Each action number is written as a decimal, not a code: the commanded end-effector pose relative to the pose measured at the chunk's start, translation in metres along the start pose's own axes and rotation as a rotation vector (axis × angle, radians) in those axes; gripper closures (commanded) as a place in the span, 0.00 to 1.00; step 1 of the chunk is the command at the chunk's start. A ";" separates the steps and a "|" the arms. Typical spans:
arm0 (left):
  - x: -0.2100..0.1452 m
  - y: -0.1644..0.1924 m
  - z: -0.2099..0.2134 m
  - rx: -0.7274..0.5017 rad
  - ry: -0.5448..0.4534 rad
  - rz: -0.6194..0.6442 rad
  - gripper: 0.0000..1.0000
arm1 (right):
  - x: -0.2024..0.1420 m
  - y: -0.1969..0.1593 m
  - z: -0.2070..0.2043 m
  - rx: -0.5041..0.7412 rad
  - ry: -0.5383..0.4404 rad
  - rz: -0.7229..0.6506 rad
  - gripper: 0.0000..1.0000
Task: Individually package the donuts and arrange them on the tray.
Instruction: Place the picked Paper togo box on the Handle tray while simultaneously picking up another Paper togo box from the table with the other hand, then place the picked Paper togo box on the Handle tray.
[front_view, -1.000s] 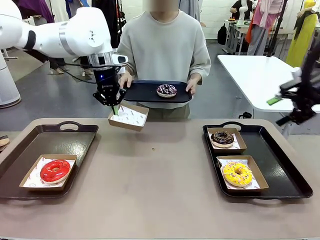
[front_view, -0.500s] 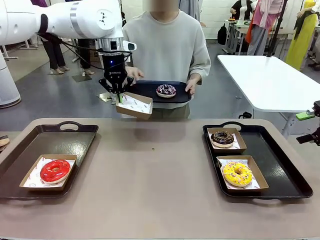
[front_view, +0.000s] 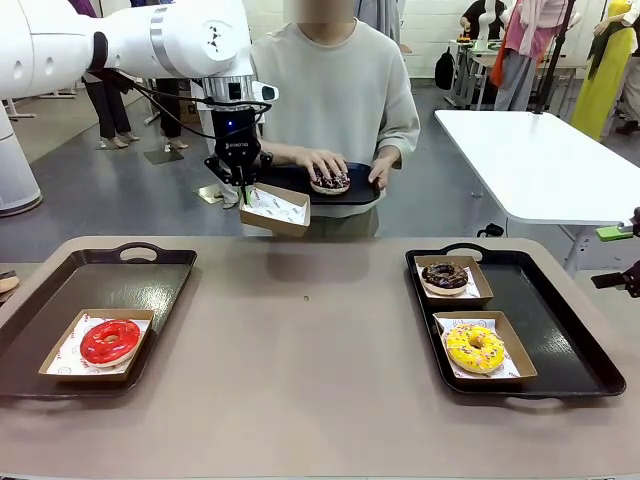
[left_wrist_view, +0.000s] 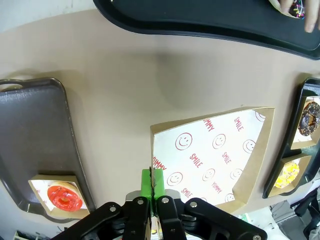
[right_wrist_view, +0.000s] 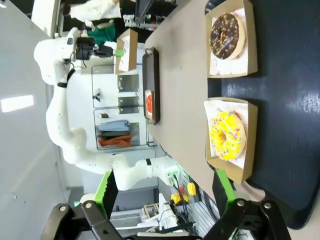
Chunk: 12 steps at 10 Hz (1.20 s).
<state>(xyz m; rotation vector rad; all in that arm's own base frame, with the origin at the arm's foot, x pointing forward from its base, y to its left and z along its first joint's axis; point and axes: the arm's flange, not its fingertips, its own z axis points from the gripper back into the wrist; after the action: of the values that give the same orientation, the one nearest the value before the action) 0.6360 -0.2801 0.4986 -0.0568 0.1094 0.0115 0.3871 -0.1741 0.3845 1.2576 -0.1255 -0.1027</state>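
Three donuts sit boxed on the counter trays, red donut (front_view: 110, 341) left, chocolate donut (front_view: 445, 275) and yellow donut (front_view: 475, 347) right; the left gripper (front_view: 240, 186), jaws clenched on an empty box (front_view: 275, 209), presents it for the person's sprinkled donut (front_view: 330, 182), while the right gripper (right_wrist_view: 165, 192) stands released.

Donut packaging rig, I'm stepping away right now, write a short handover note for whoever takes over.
Left gripper: shut on the rim of an empty paper box, held up beside the person's black tray.
Right gripper: open, holding nothing, off the table's right edge.
Person's hand is on the purple-white donut on that tray.
Done: red donut boxed on the left tray; chocolate donut and yellow donut boxed on the right tray.
Left: get the purple-white donut into the held box, then set it on a tray.
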 end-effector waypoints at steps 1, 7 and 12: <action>-0.005 0.002 0.005 0.003 -0.001 -0.005 1.00 | -0.002 0.003 0.001 -0.010 0.020 0.009 0.00; -0.005 0.002 0.005 0.003 -0.001 -0.005 1.00 | -0.002 0.003 0.001 -0.010 0.020 0.009 0.00; -0.005 0.002 0.005 0.003 -0.001 -0.005 1.00 | -0.002 0.003 0.001 -0.010 0.020 0.009 0.00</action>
<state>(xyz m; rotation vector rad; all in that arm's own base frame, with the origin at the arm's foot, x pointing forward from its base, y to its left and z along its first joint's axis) 0.6354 -0.2799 0.5003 -0.0574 0.1075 0.0113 0.3871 -0.1734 0.3857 1.2547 -0.1234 -0.0960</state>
